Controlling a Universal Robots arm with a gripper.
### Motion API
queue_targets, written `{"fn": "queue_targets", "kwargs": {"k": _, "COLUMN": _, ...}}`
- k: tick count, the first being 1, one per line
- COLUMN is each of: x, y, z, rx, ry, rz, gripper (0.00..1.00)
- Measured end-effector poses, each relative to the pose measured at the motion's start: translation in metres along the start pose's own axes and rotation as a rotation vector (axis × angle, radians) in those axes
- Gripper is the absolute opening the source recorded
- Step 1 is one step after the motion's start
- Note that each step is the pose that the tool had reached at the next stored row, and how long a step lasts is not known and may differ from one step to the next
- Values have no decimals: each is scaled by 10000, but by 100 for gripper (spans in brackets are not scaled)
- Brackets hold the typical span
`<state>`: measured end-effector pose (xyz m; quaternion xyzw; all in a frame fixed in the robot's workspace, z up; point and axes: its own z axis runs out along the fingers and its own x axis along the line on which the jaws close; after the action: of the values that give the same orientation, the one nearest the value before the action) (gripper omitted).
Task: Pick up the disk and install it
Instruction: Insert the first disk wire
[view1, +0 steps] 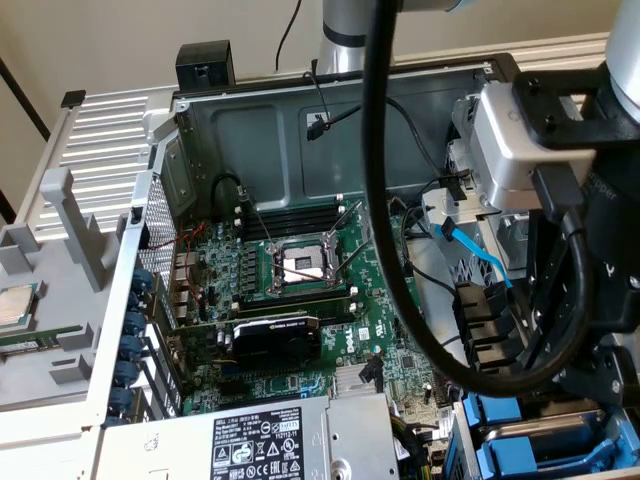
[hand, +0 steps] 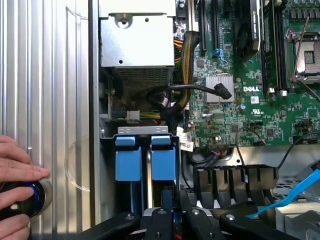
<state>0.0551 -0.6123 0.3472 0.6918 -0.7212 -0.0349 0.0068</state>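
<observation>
**Arm low over the drive bay of the open computer case**

The open computer case (view1: 300, 110) lies on its side with the green motherboard (view1: 300, 300) facing up. An empty processor socket (view1: 300, 265) sits in the middle of the board, a black graphics card (view1: 275, 340) just below it in the exterior view, and the grey power-supply box (view1: 270, 440) with its black-and-white label nearer still. A thick black cable (view1: 385, 200) hangs from the arm and loops across the front of that view, covering part of the board. A flat blue data cable (view1: 470, 250) trails near the row of black plastic clips (view1: 485, 320) at the bay's edge.

The disk (hand: 145, 160) sits in the drive bay at the exterior view's lower right corner; from the wrist camera its bright blue carrier rails stand side by side with a strip of silver between them, framed by the bay's metal walls. The gripper (hand: 167, 220) hangs right over that bay, its black fingers (hand: 160, 222) drawn nearly together just at the end of the blue rails. I cannot tell whether they are pinching the carrier or merely sitting against it.

Beside the case, a person's hand (hand: 17, 180) rests on a round black button with a blue ring (hand: 30, 197) on the ribbed metal side panel (hand: 50, 100). In the exterior view's left, a small square processor chip (view1: 15, 305) lies on a grey tray (view1: 60, 270). A plain beige wall (view1: 120, 40) stands behind.
</observation>
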Motion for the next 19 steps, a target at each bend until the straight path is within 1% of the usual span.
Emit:
{"fn": "queue_targets", "kwargs": {"k": 8, "x": 26, "y": -14, "z": -2, "rx": -1, "ry": -51, "rz": -9, "gripper": 16}}
{"fn": "queue_targets", "kwargs": {"k": 19, "x": 27, "y": -16, "z": 15, "rx": -2, "ry": -82, "rz": -10, "gripper": 16}}
